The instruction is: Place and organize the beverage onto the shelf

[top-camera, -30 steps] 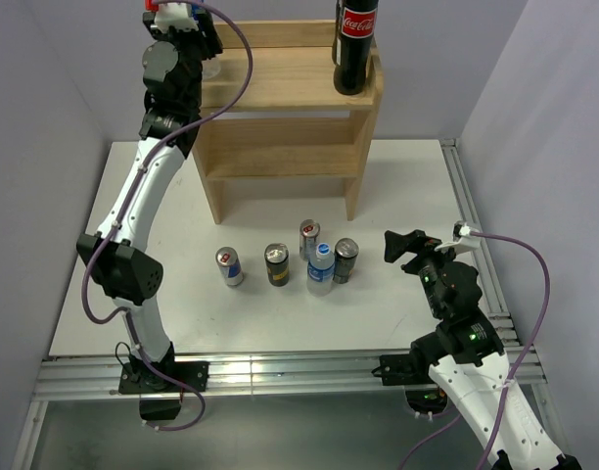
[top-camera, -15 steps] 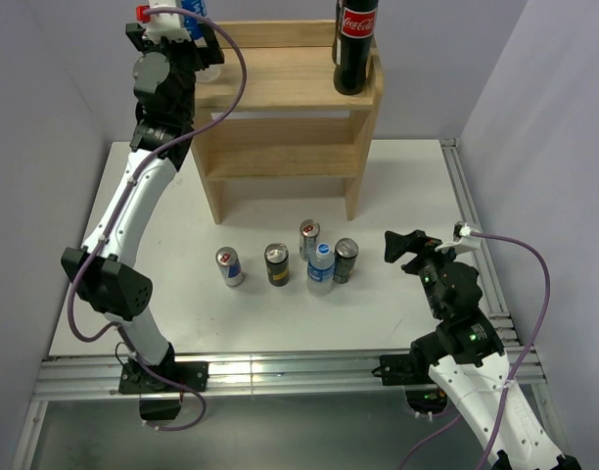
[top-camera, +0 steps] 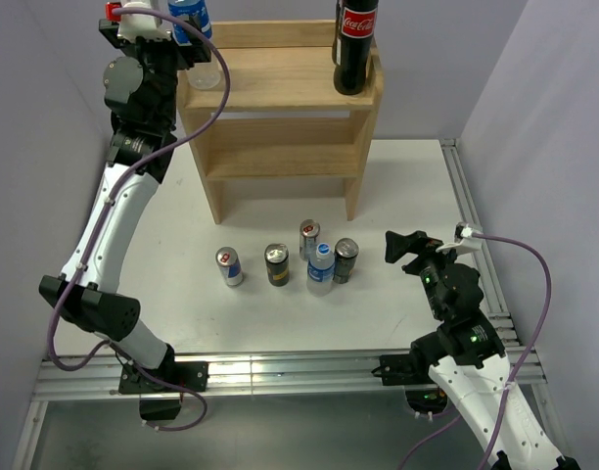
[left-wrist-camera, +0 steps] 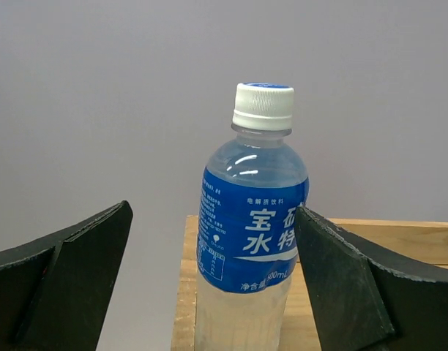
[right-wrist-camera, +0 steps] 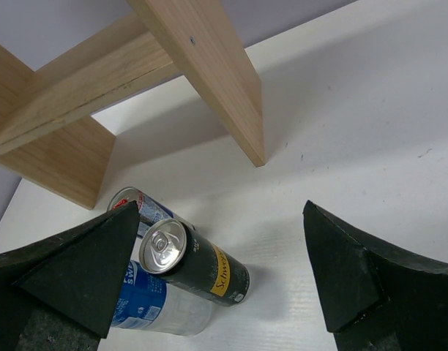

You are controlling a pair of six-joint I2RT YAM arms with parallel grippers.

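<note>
A clear water bottle (left-wrist-camera: 253, 219) with a blue label and white cap stands upright on the left end of the shelf's top board (left-wrist-camera: 184, 292). My left gripper (left-wrist-camera: 213, 212) is open around it, its right finger (left-wrist-camera: 341, 278) close beside the label and its left finger well clear. From above, that bottle (top-camera: 194, 18) and a cola bottle (top-camera: 355, 44) stand at opposite ends of the pale wooden shelf (top-camera: 280, 88). On the table, three cans (top-camera: 276, 263) and a small blue-labelled bottle (top-camera: 321, 267) stand near a black can (right-wrist-camera: 195, 267). To their right, my right gripper (right-wrist-camera: 220, 212) is open and empty.
The shelf's front right leg (right-wrist-camera: 224, 80) stands just beyond the cans. A silver-blue can (top-camera: 228, 265) is the leftmost of the row. The shelf's lower tier (top-camera: 280, 162) holds nothing. Metal rails (top-camera: 280, 372) run along the table's near edge, and walls close in on both sides.
My left gripper has opened and let go of the water bottle, which stays on the top board. The left arm has drawn back to the left. The right arm has not moved.
</note>
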